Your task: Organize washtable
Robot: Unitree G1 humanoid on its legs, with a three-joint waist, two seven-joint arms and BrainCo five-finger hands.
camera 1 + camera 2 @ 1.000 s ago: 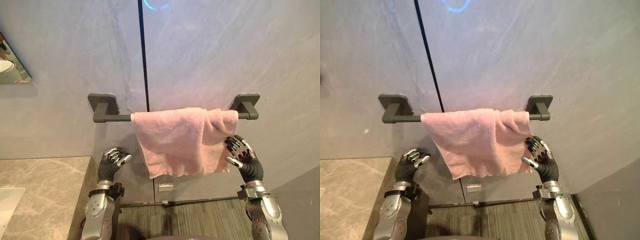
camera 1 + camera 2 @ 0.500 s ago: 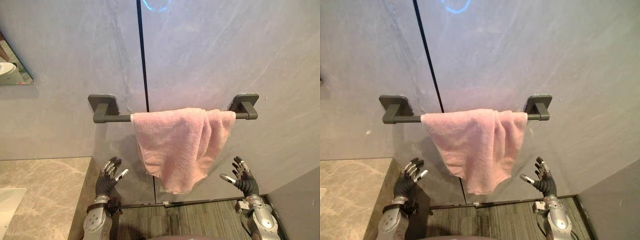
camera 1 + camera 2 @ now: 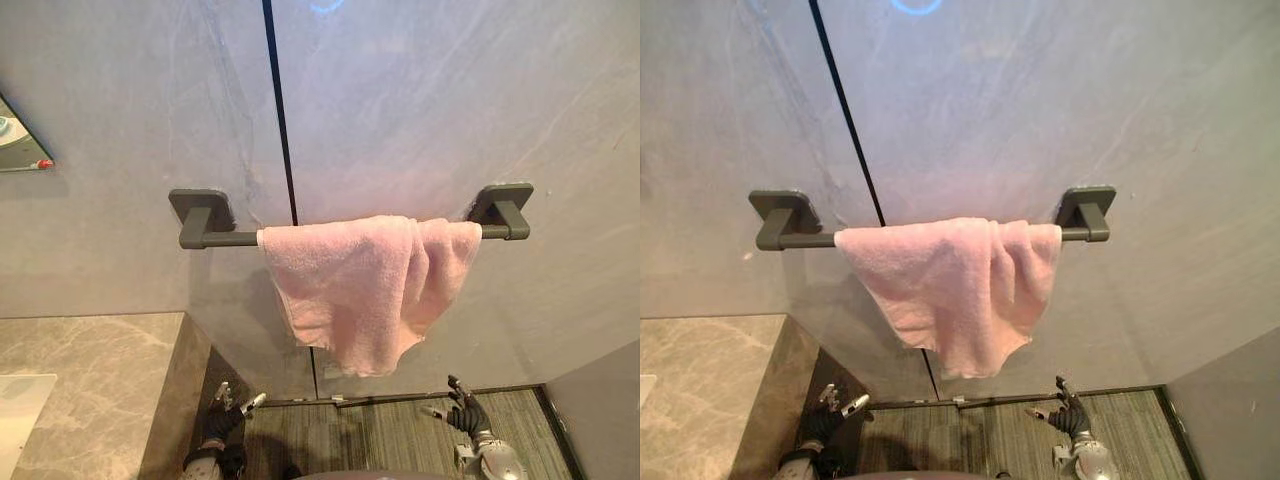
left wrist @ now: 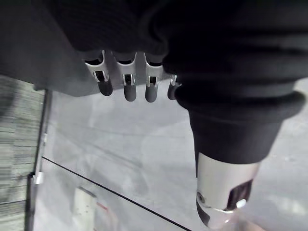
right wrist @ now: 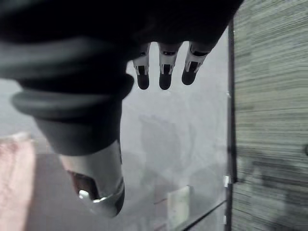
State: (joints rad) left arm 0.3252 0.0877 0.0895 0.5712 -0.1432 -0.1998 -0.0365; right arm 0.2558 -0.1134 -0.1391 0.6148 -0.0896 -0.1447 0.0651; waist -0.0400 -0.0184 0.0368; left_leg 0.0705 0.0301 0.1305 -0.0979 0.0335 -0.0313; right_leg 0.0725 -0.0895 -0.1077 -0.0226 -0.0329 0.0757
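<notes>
Slippage risk: the pink towel [image 3: 365,285] hangs over the towel bar [image 3: 225,238], covering its middle and right portion. The left portion of the bar is bare. The cloth is bunched and doubled toward the right bracket, and its lower edge drops to a point instead of hanging level. Judgement: this uneven drape could let the cloth creep off the bar if it is tugged from one side.

The left robot hand [image 3: 220,420] is low, beneath the bare left portion of the bar, with fingers straight and nothing held. The right robot hand [image 3: 466,413] is low, beneath the right bracket, with fingers likewise extended and nothing held. Both are well apart from the towel. Judgement: an upward reach by either could snag the hanging point and drag the cloth sideways.

Surface and room:
- The bench [image 3: 90,370], of veined stone, lies below and left of the bar.
- The wall [image 3: 450,100] behind the bar is smooth grey panel.
- A black seam [image 3: 280,120] runs down the wall behind the bar, near the towel's left edge.
- The floor [image 3: 400,430] beneath the bar is dark and ribbed.
</notes>
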